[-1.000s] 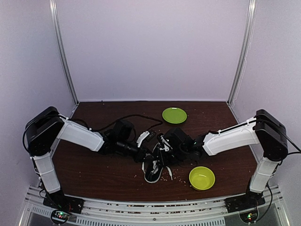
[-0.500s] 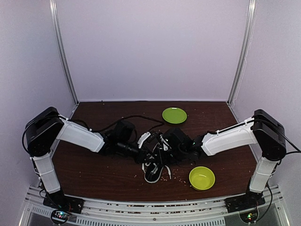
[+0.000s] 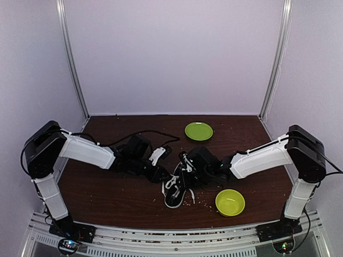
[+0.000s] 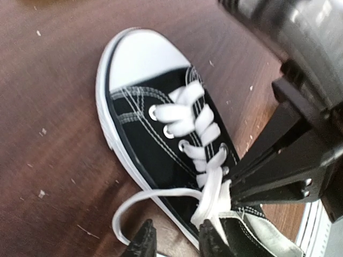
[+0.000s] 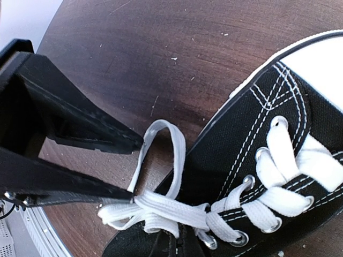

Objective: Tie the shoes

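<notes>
From above, the shoe point(image 3: 174, 190) lay on the brown worktop point(image 3: 112, 195) near the front middle, toe toward the arm bases. Both arms reached in over its open end. The left claw point(image 3: 162, 174) was just left of the shoe, and the right claw point(image 3: 185, 170) was at its far right side. A green plate point(image 3: 199, 131) sat near the back of the worktop, well apart from the shoe. A green bowl point(image 3: 230, 202) sat close to the shoe's right, and pale crumbs point(image 3: 191, 201) were scattered between the two.

In the left wrist view, the shoe showed black canvas with white stitching, a white toe cap point(image 4: 142, 59) and a white rim. White laces point(image 4: 190, 126) crossed up through metal eyelets. One loose strand curved out over the wood to the left of the shoe. The left claw's two dark fingertips point(image 4: 144, 243) stood spread at the bottom edge, with the shoe's rim showing between them. The right claw came in from the right, its jaws pressed together on the laces at the top eyelets.

In the right wrist view, the right claw's black fingers point(image 5: 80, 126) met a bunched band of lace at the shoe's opening. A thin loop rose just past their tips. The shoe filled the right side of the view.
</notes>
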